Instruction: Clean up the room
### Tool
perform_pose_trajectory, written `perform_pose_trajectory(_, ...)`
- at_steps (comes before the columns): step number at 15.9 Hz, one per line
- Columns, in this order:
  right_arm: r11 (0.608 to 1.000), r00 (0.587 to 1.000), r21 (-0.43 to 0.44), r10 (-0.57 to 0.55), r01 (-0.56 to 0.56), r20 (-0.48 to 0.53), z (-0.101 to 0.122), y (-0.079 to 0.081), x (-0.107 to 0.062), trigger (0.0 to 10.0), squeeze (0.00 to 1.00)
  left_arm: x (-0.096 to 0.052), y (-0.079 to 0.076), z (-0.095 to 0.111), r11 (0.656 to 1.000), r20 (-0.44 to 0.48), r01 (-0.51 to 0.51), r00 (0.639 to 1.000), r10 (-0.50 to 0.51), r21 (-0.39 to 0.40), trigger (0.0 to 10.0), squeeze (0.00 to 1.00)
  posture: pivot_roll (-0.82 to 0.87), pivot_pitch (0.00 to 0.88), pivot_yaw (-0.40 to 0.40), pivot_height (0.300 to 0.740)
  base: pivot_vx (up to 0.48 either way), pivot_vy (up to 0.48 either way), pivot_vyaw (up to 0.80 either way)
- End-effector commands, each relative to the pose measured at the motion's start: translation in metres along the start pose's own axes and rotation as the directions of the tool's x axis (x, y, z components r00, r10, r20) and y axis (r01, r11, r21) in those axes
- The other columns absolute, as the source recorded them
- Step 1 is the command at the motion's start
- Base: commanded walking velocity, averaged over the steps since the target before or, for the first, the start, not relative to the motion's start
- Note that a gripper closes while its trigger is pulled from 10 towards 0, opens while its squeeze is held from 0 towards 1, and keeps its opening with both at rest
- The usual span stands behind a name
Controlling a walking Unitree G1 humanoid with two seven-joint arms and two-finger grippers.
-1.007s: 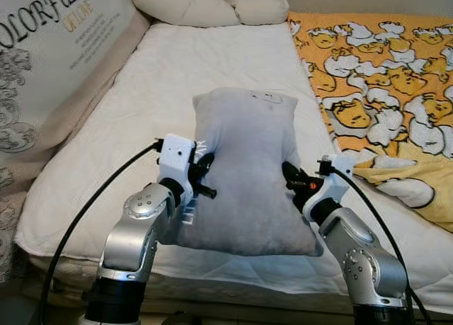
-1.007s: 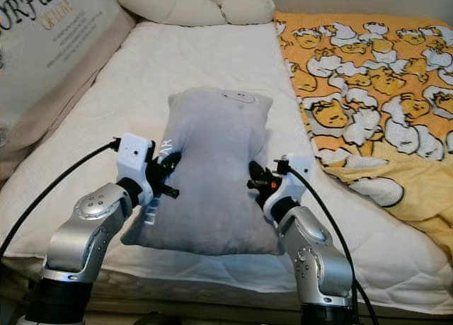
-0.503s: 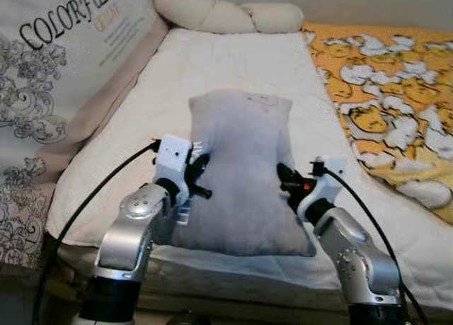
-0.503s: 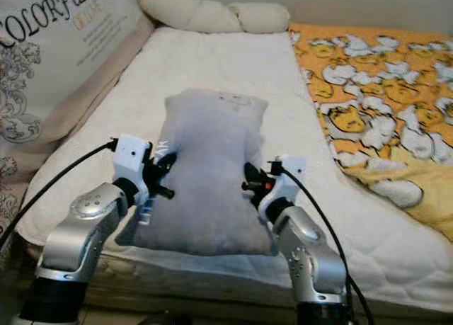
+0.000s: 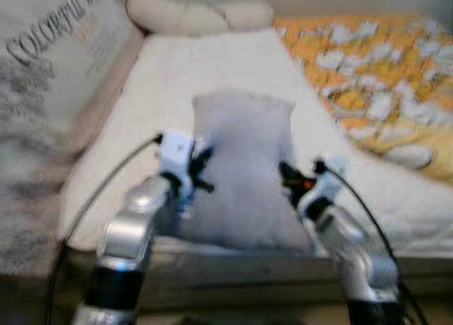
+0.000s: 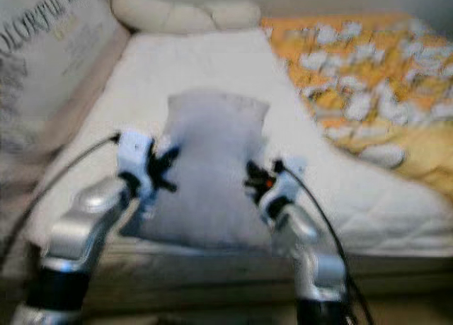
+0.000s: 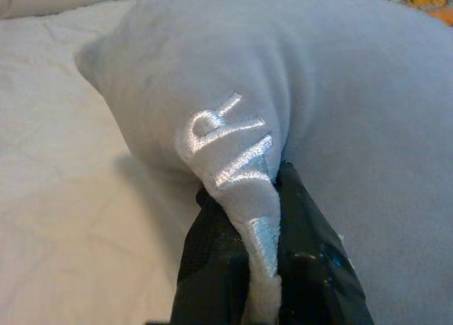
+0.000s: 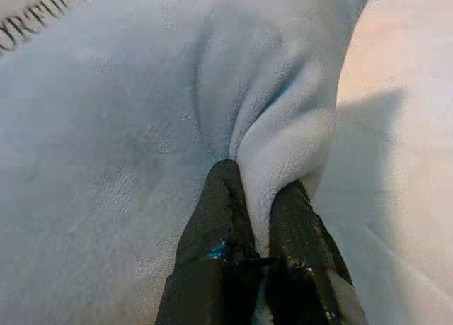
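Note:
A grey pillow (image 5: pixel 244 169) is held up over the near edge of the white mattress (image 5: pixel 205 63), with both arms on it. My left gripper (image 5: pixel 200 170) is shut on the pillow's left side; in the left wrist view its black fingers (image 7: pixel 212 268) pinch a fold of grey fabric (image 7: pixel 248 197) with white embroidered letters. My right gripper (image 5: pixel 289 180) is shut on the pillow's right side; in the right wrist view its fingers (image 8: pixel 223 219) clamp a bunched fold (image 8: pixel 283 155). The eye views are blurred.
A large cushion with printed lettering (image 5: pixel 56 63) leans along the mattress's left side. A cream bolster pillow (image 5: pixel 191 15) lies at the far end. An orange blanket with a white pattern (image 5: pixel 368 77) covers the right side. The bed's front edge (image 5: pixel 233 268) is close below the pillow.
The whole picture has shifted and blurred, so the camera has moved. Both grippers stay shut on the grey pillow, which keeps its place between the arms.

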State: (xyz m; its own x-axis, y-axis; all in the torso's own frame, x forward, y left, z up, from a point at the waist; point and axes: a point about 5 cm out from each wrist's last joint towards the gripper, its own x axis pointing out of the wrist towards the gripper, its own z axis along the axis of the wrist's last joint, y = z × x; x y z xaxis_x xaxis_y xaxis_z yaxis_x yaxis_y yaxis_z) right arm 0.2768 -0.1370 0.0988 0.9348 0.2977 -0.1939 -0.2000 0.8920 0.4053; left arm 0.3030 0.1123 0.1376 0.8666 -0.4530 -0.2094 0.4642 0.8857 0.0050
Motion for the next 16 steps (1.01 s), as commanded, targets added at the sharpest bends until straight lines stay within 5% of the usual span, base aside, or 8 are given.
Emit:
perform_pose_trajectory(1,1.0,0.999,-0.015,0.013,-0.012,0.04,0.008,0.006,0.002,10.0,0.0,-0.002,0.009,0.01,0.999,0.035,-0.028,0.999,0.027,0.03,10.0,0.0,-0.1,0.0,0.061,0.74,0.0,0.337,0.0)
perform_pose_trajectory(12,0.998,0.999,-0.043,0.043,-0.042,0.019,0.01,0.008,0.01,10.0,0.0,0.001,0.009,0.008,0.999,0.031,-0.028,0.999,0.027,0.03,10.0,0.0,-0.09,0.0,0.044,0.74,0.0,0.337,0.0)
perform_pose_trajectory(16,0.999,0.999,-0.027,0.039,-0.038,0.008,0.006,0.009,0.013,10.0,0.0,0.0,0.016,0.013,0.996,0.058,-0.089,0.994,0.089,-0.003,10.0,0.0,-0.08,0.0,0.047,0.74,0.0,0.0,0.0)
